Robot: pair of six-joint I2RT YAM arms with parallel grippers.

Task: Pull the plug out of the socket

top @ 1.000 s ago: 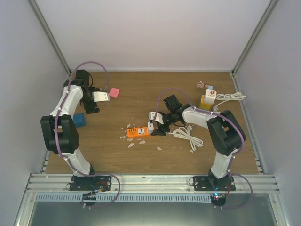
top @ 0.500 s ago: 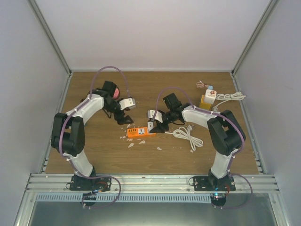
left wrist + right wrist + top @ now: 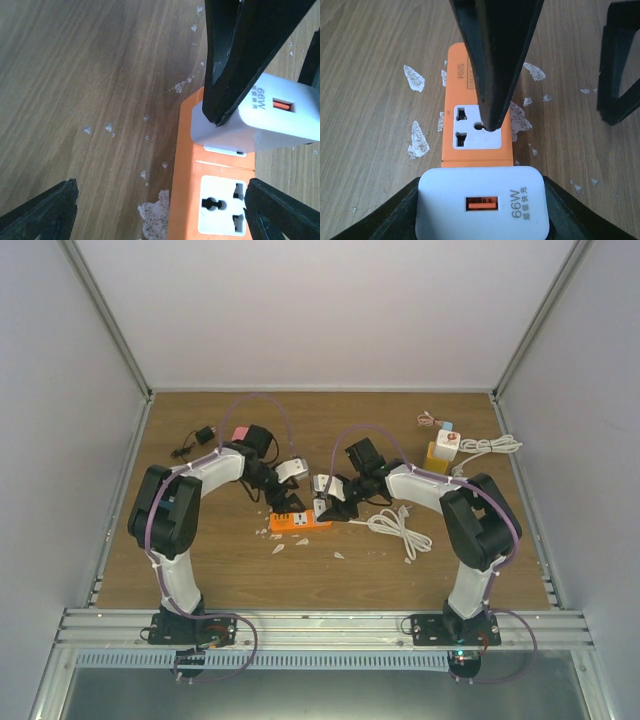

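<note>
An orange power strip (image 3: 296, 522) lies mid-table, with a white 66W plug (image 3: 322, 507) seated at its right end. My right gripper (image 3: 326, 508) is shut on the plug; in the right wrist view the plug (image 3: 482, 205) fills the gap between my two fingers, with the strip (image 3: 470, 95) beyond it. My left gripper (image 3: 287, 504) is open and hovers above the strip's back edge. One of its fingers (image 3: 495, 55) holds its tip above the empty socket face, the other (image 3: 620, 65) stands off the strip's side. The left wrist view shows the strip (image 3: 212, 200) and plug (image 3: 270, 117).
A coiled white cable (image 3: 398, 527) lies right of the strip. A yellow box with a white adapter (image 3: 440, 452) and another white cable (image 3: 490, 445) sit at the back right. A pink block (image 3: 240, 433) and a small black item (image 3: 203, 434) lie at the back left. White flecks (image 3: 278, 545) dot the wood.
My left arm has swung right from the table's left side to the strip, and its open fingers now hover by it. My right gripper has stayed on the plug.
</note>
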